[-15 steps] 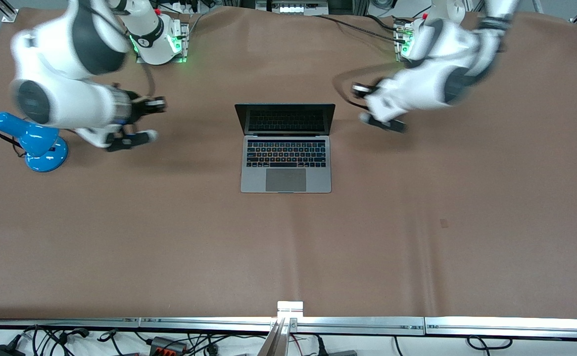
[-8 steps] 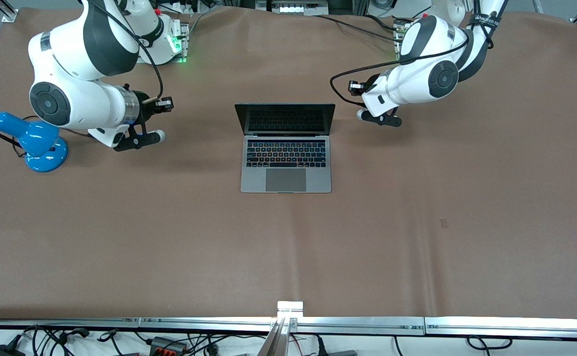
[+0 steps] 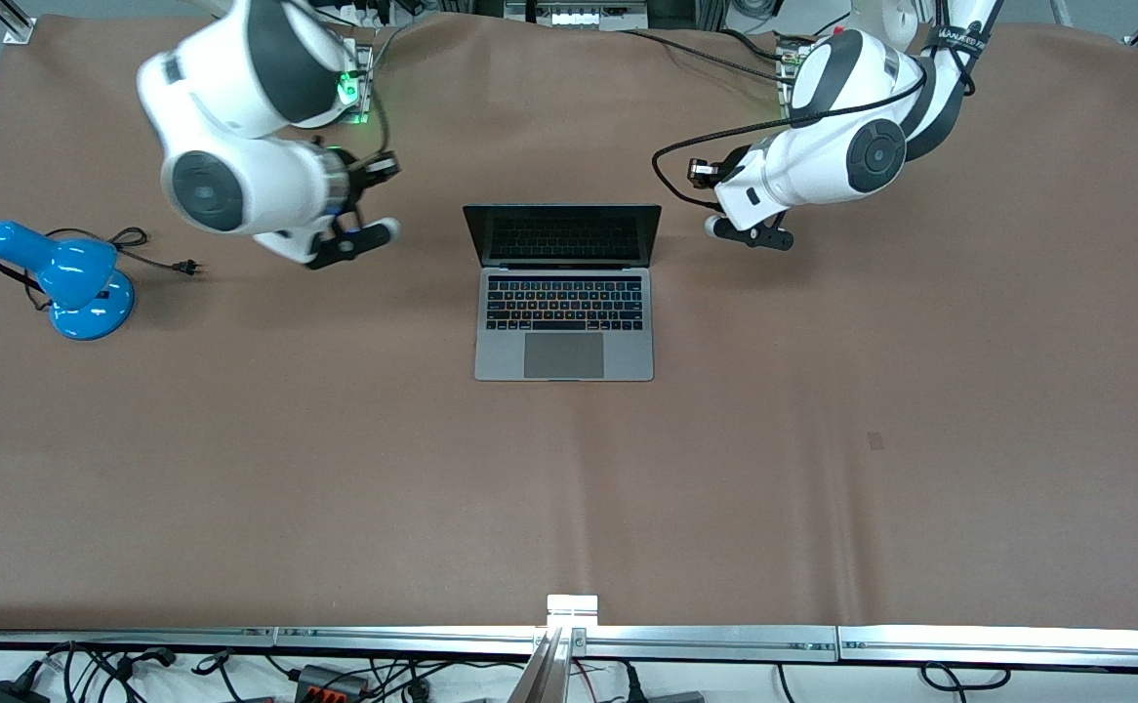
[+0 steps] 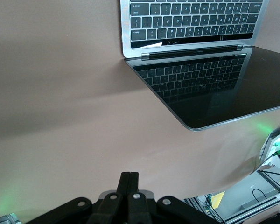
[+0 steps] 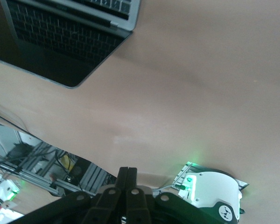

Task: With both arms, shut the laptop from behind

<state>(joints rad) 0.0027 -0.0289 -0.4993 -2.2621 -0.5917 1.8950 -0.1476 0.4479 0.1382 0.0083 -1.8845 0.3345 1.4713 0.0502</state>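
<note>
Standing open mid-desk, the slim silver-grey metal laptop has a pinched-shut, empty tool hovering off each side of its dark screen: left tool, right tool.

White arms, black joint bands, grey caps, blk cables.

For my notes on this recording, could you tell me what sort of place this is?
Most likely a robotics lab: two white arms bolted to a brown-covered table, aluminium framing with loose cables along its edge, and props, an open laptop and blue desk lamp.
</note>
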